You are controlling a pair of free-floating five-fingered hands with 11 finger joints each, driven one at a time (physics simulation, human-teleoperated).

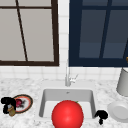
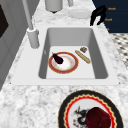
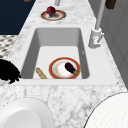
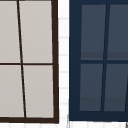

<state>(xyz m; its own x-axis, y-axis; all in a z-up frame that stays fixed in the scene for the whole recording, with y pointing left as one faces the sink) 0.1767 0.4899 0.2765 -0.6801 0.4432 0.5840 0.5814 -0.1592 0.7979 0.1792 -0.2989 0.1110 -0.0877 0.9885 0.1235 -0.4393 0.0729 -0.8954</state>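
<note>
We find the left hand at the front edge of the counter, left of the sink. Its fingers are curled around a small brownish object that we cannot identify. The hand sits just beside, and partly in front of, a patterned plate with a dark rim, which carries a dark red fruit. In the left side view the same patterned plate lies close to the camera with the dark red fruit on it.

We locate the right hand at the sink's front right corner, between the basin and a plain white plate. Its fingers curl downward and we see nothing held in them. The left side view shows this hand above the counter at the sink's far corner, near the white plate; the right side view shows it as a dark mass at the basin's edge.

Inside the sink we note a red-rimmed plate bearing an eggplant, with a tan stick-shaped item lying beside it. The faucet stands behind the basin. A large red sphere covers the basin's front in the front view. A grey container stands behind the white plate.
</note>
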